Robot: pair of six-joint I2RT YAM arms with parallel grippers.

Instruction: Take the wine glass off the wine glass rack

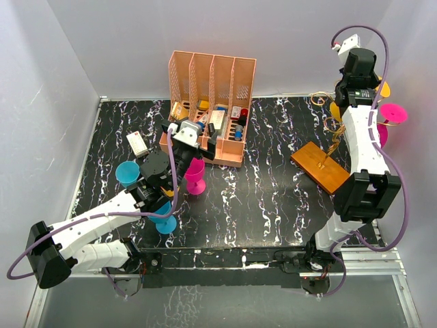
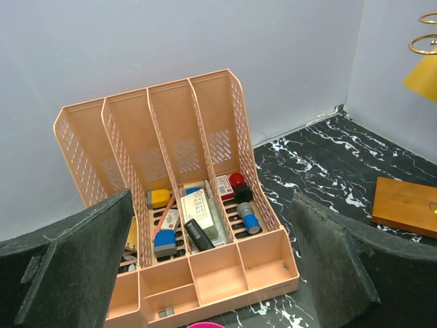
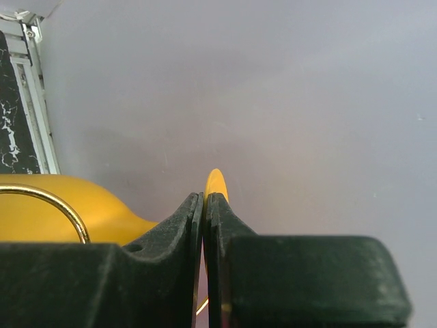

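The wine glass rack, gold wire (image 1: 334, 141) on an orange-brown wooden base (image 1: 319, 167), stands at the right. A yellow wine glass (image 1: 384, 89) and a pink wine glass (image 1: 392, 113) hang on its far side. My right gripper (image 1: 356, 83) is up at the rack's top. In the right wrist view it (image 3: 205, 199) is shut on the thin foot disc (image 3: 216, 182) of the yellow glass, whose bowl (image 3: 61, 217) lies left behind a gold ring (image 3: 48, 202). My left gripper (image 1: 186, 137) is open and empty in front of the organizer (image 2: 205, 273).
A peach-pink slotted organizer (image 1: 212, 109) with small items stands at the back centre. A pink glass (image 1: 196, 175) and two blue glasses (image 1: 128, 173) (image 1: 164, 223) stand on the table near my left arm. Walls close in on both sides.
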